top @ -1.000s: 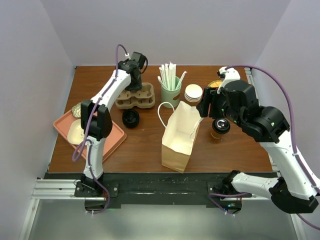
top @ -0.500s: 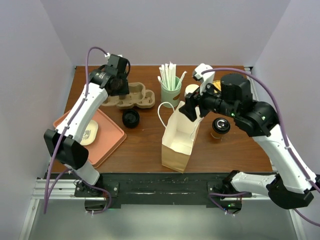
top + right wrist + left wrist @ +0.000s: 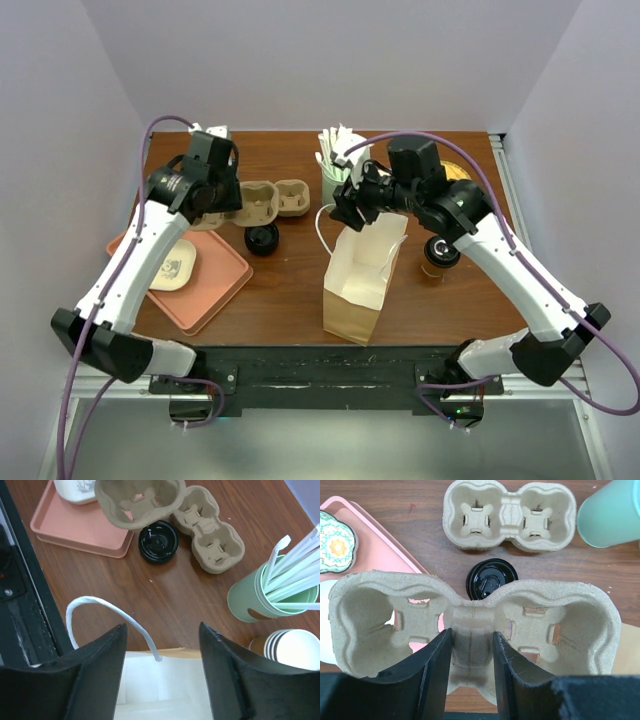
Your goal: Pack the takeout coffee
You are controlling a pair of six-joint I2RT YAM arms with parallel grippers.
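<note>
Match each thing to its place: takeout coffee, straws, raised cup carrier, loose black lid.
1. takeout coffee
2. straws
3. raised cup carrier
4. loose black lid

a. in the green cup
b. between the left fingers
c. on the table, right of the paper bag
d. on the table, left of the paper bag

Pairs: 1-c, 2-a, 3-b, 4-d.

Tan paper bag (image 3: 352, 305); left of it, salmon-pink tray (image 3: 215, 290), black disc (image 3: 262, 238); behind it, seemingly mint-green cup (image 3: 330, 185), white straws (image 3: 335, 150).

Takeout coffee (image 3: 441, 254) partly behind right arm (image 3: 500, 250), paper bag (image 3: 161, 682) cut by bottom edge, green cup (image 3: 612, 512) cropped
</note>
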